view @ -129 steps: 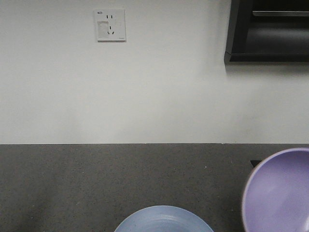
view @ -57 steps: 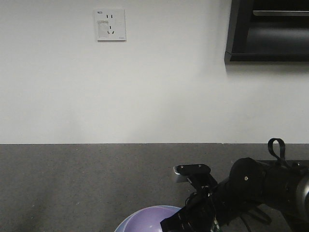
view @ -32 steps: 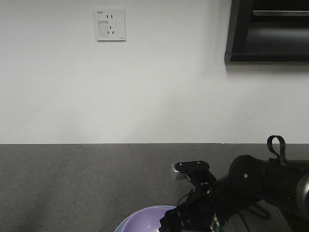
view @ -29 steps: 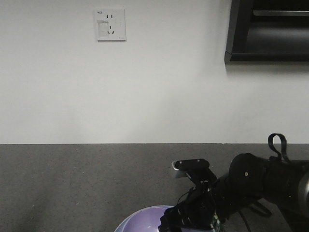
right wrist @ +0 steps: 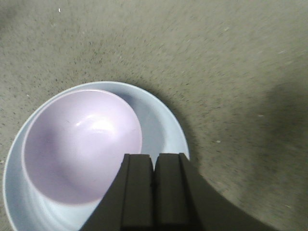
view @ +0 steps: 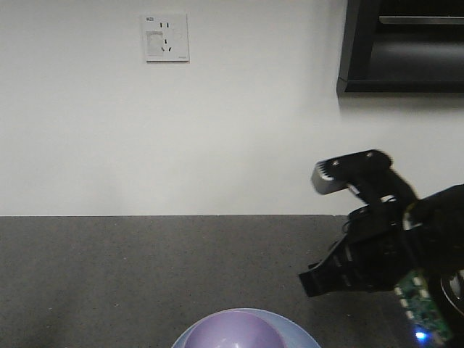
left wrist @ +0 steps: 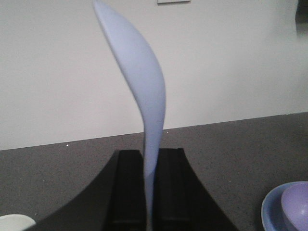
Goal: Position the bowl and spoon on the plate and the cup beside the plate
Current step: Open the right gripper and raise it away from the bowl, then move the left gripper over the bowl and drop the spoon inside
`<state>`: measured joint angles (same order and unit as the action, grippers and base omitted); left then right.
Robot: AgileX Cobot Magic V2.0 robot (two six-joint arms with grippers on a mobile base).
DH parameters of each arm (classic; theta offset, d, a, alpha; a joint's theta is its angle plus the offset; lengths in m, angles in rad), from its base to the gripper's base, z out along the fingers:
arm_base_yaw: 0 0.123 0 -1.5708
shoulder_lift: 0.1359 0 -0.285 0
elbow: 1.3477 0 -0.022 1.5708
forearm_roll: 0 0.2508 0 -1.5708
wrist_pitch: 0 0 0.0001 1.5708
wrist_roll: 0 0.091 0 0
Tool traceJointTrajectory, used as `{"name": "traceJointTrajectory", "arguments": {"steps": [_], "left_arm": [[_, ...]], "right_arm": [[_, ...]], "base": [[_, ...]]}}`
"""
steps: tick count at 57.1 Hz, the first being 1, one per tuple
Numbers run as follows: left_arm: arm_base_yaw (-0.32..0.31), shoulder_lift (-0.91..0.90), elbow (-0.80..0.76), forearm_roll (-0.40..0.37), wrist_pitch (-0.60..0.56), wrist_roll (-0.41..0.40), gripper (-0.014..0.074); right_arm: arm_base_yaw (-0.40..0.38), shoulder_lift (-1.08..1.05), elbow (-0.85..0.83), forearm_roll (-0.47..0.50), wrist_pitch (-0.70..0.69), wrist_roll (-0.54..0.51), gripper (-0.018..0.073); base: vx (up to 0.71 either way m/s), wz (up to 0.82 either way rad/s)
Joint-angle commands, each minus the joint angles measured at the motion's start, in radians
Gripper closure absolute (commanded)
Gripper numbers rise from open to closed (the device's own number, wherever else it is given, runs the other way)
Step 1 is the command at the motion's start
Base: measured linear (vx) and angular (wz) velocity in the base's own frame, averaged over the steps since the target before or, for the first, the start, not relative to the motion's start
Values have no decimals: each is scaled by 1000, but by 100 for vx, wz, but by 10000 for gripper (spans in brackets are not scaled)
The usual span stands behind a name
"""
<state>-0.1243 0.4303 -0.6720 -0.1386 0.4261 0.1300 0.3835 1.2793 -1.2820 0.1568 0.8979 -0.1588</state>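
Observation:
The lavender bowl sits upright inside the pale blue plate, toward its left side. My right gripper hovers above the plate's right part, shut, with nothing between its fingers. In the front view the bowl and the plate show at the bottom edge, with the right arm raised to their right. My left gripper is shut on the handle of the pale blue spoon, which stands upright. Plate and bowl lie to its right. I cannot make out the cup.
The dark speckled counter runs back to a white wall with a socket. A black shelf unit hangs at the upper right. A pale rounded edge peeks in at the left wrist view's lower left corner; what it is cannot be told.
The right arm carried the bowl from the right onto the plate, let it go, and has now lifted up and away to the right. The bowl rests on the plate.

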Motion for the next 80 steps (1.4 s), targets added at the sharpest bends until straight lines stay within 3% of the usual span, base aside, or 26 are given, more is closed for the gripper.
{"name": "traceJointTrajectory", "arguments": {"steps": [1,15,23,27,34,39,46,54,69,80], "left_arm": [[-2,11,-24,-11,-59,-5,603],[-10,36,-28,-11,27,-3,599],[-44,166,-112,-25,134,44,599],[-68,266,-184,-76,207,119,599],[-109,449,-313,-230,323,297,596],[-136,580,-392,-333,392,364,596],[-184,773,-504,-416,506,365,596],[-243,929,-588,-455,609,363,596],[-366,1096,-675,-487,615,362,596],[-421,1169,-724,-518,623,354,596]], "right_arm": [[-1,-127,20,-23,-62,15,573],[-1,-429,377,-24,-291,19,570],[-1,-542,552,-24,-347,19,570],[-1,-583,616,-24,-376,18,568],[-1,-621,685,-25,-428,18,568],[-1,-628,700,-25,-449,18,568],[-1,-628,700,-25,-466,11,568],[-1,-628,700,-28,-500,11,568],[-1,-628,700,-29,-532,11,568],[-1,-628,700,-29,-533,10,568]], "base": [[0,0],[0,0],[0,0],[0,0],[0,0],[0,0],[0,0],[0,0],[0,0],[0,0]]}}
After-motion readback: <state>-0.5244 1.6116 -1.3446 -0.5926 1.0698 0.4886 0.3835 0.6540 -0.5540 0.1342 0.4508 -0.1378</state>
